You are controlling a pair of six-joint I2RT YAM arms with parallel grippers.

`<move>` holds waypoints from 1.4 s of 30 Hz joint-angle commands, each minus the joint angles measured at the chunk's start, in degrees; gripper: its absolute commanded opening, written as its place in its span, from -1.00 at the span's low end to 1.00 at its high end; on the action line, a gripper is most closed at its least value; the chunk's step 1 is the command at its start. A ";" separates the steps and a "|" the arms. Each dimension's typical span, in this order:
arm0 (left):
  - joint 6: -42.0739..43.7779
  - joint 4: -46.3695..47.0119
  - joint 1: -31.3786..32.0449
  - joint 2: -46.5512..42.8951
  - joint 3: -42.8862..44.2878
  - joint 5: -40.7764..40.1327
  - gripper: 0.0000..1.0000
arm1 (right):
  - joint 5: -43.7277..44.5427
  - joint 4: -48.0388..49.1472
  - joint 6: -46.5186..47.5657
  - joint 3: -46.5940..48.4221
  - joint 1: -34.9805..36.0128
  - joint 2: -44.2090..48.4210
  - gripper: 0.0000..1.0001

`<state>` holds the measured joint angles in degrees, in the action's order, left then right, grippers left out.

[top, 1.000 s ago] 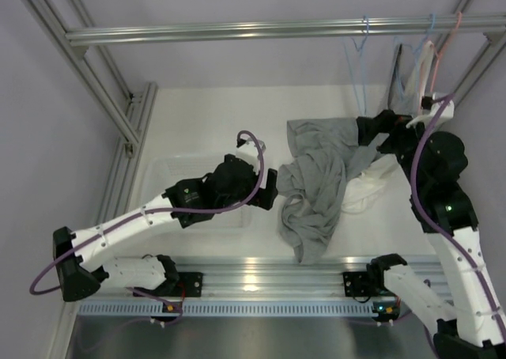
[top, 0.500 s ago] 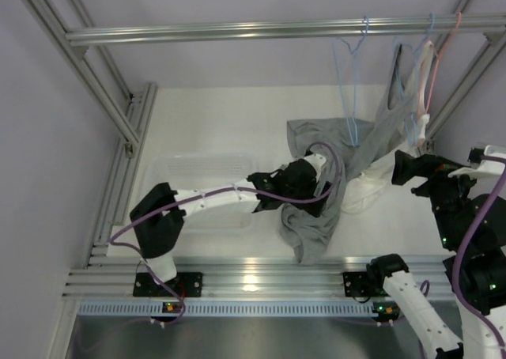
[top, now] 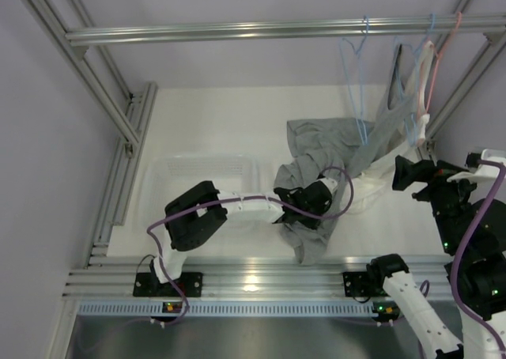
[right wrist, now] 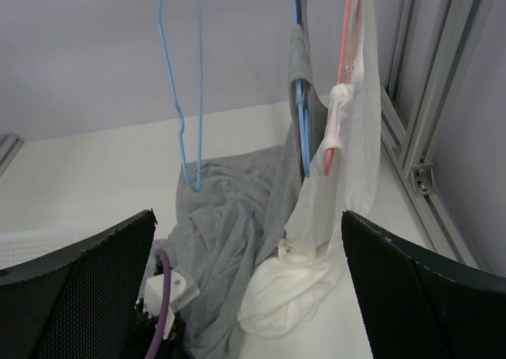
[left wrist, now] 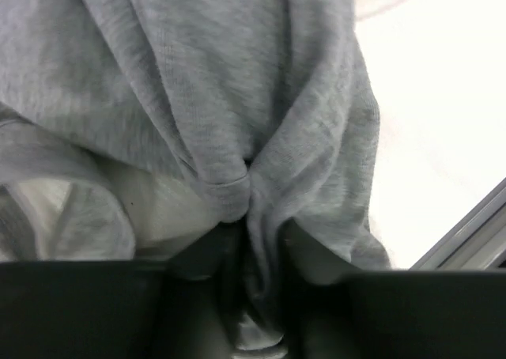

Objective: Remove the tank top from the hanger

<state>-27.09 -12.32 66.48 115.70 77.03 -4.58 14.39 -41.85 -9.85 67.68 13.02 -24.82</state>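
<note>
Tank top (top: 316,145) sprawls gray on the bench (top: 221,122), a fold pinched tight in the left gripper (left wrist: 253,252), plain only from the left wrist. One strap climbs the blue hanger (right wrist: 303,130). The right gripper (right wrist: 251,288) stands wide apart, empty.

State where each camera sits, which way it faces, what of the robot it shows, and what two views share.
Top external: above and behind the bases, looking down on the table; both arms show, left gripper in the grey tank top, right gripper open.
Left wrist: on that wrist, facing grey cloth pinched in its own gripper.
Right wrist: on that wrist, facing the back wall and an empty blue hanger; its open fingers frame the bottom.
Shared: top and right wrist both show the grey tank top hanging down to the table.
</note>
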 commanded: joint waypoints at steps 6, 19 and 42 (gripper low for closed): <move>-2.70 -0.86 1.73 -11.25 -5.93 -8.75 -1.00 | -1.73 -1.57 0.27 1.93 -0.36 -1.63 0.99; 8.36 -14.83 0.94 -34.58 11.27 -31.17 -1.00 | -4.02 0.45 -0.61 3.86 -0.36 -3.39 0.99; 27.73 -21.61 -3.99 -32.01 49.49 -61.15 -1.00 | -6.22 4.93 -2.19 2.46 -0.36 -7.00 0.99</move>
<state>1.02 -35.51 63.20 87.61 133.43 -57.76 9.15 -41.08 -11.07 70.50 13.02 -31.18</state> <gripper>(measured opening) 0.075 0.993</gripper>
